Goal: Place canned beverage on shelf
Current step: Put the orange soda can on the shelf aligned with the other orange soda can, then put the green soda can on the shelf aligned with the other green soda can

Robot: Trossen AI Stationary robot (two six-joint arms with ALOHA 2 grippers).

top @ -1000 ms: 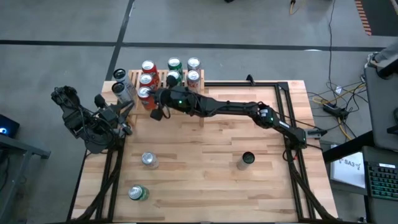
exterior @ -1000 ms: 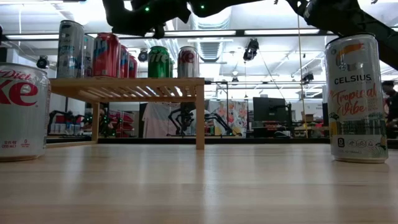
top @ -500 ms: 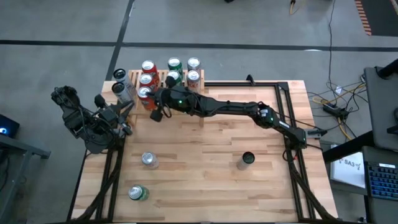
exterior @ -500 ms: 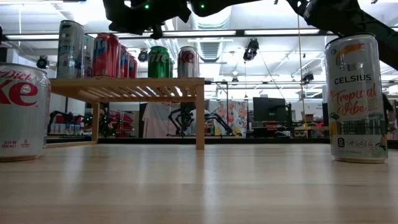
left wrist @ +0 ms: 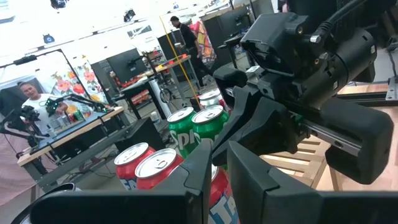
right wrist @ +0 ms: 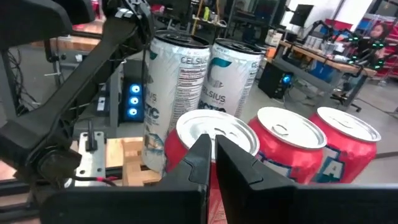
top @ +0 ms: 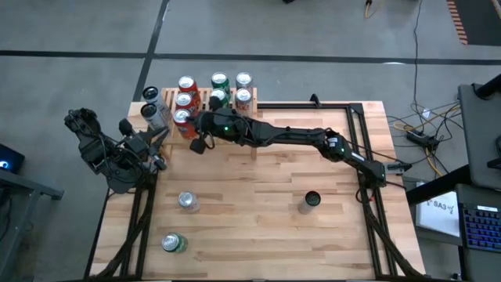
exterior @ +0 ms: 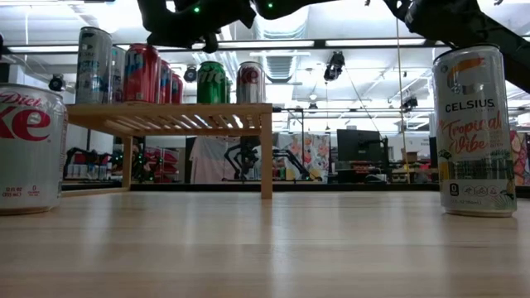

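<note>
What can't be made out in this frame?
- Shelf slats, high view: largely covered by cans and the right arm.
- Right tool, low view: cut off by the top edge.
- Diet Coke can, low view: cropped by the left edge.
- Lying green can label, high view: too small.

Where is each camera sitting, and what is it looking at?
High view: above, looking straight down at table, both arms, shelf.
Low view: table height, looking across; arms overhead.
Left wrist view: behind shut left gripper, facing cans and right arm.
Right wrist view: behind shut right gripper, facing red cans.
Shared: high and low both show the Celsius can.
</note>
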